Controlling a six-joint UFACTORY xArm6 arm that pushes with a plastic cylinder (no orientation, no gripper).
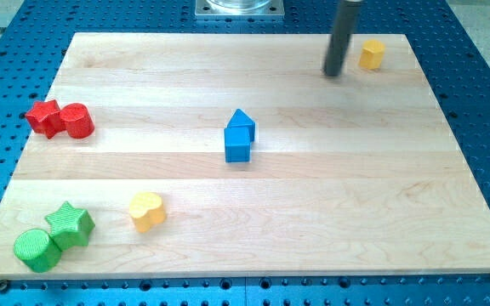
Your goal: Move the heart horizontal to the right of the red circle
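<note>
The yellow heart [147, 211] lies near the view's bottom left on the wooden board [356, 187]. The red circle [77, 121] sits at the view's left, touching a red star [44, 117] on its left side. My tip [333, 73] is at the view's top right, far from the heart and the red circle, just left of a yellow hexagon [372, 54].
A blue block [239, 136], pointed at the top, stands at the board's centre. A green star [71, 224] and a green circle [37, 250] touch each other at the bottom left corner. A metal base [239, 8] sits beyond the top edge.
</note>
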